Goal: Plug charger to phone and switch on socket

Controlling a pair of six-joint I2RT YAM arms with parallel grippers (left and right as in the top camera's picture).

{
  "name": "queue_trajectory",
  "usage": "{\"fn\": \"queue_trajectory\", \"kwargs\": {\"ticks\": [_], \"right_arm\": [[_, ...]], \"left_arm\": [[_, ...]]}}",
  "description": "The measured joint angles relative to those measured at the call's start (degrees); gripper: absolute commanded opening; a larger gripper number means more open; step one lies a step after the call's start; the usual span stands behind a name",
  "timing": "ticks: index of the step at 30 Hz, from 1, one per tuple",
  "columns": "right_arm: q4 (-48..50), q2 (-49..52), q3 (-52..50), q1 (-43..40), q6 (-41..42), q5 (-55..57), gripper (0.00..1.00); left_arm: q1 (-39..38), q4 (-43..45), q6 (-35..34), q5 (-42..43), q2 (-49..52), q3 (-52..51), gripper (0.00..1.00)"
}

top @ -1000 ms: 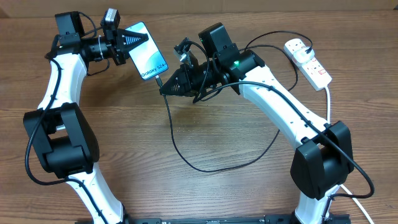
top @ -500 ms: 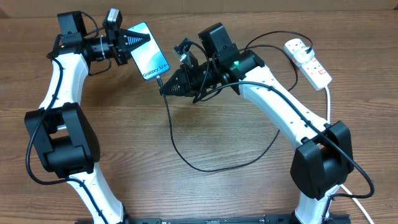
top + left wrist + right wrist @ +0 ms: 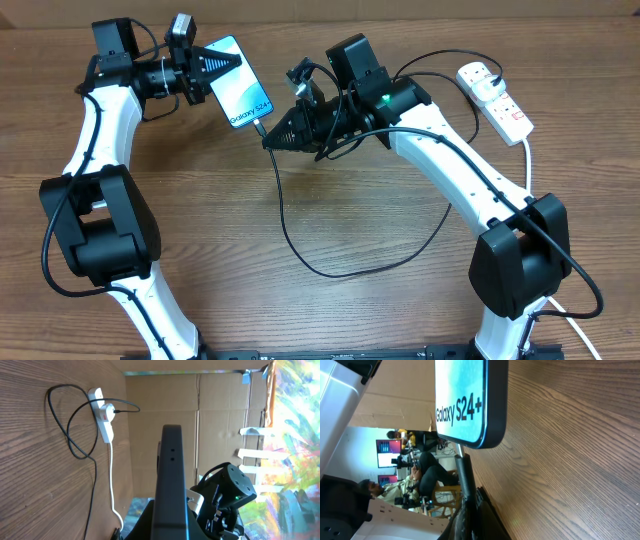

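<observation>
My left gripper is shut on the phone, holding it up at the back left; its teal screen reads "Galaxy S24+". The left wrist view shows the phone edge-on. My right gripper is shut on the charger's connector end, whose tip meets the phone's bottom edge. The black charger cable loops over the table to its plug in the white socket at the back right, also in the left wrist view.
The socket's white cord runs down the right side past my right arm's base. My left arm's base stands at the left. A cardboard wall lies behind the table.
My right gripper has shifted slightly right and up with the connector, still at the phone's bottom edge. The left arm and phone have barely moved.
</observation>
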Motion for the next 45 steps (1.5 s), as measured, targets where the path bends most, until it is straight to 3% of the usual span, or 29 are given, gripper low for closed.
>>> {"fn": "queue_trajectory", "kwargs": {"ticks": [30,45], "right_arm": [[0.31,0.00,0.00,0.42,0.92,0.15,0.04],[0.09,0.00,0.00,0.42,5.31,0.24,0.04]], "left_arm": [[-0.02,0.24,0.00,0.04,0.00,0.00,0.04],[-0.57,0.52,0.20,-0.35,0.00,0.00,0.04]]}}
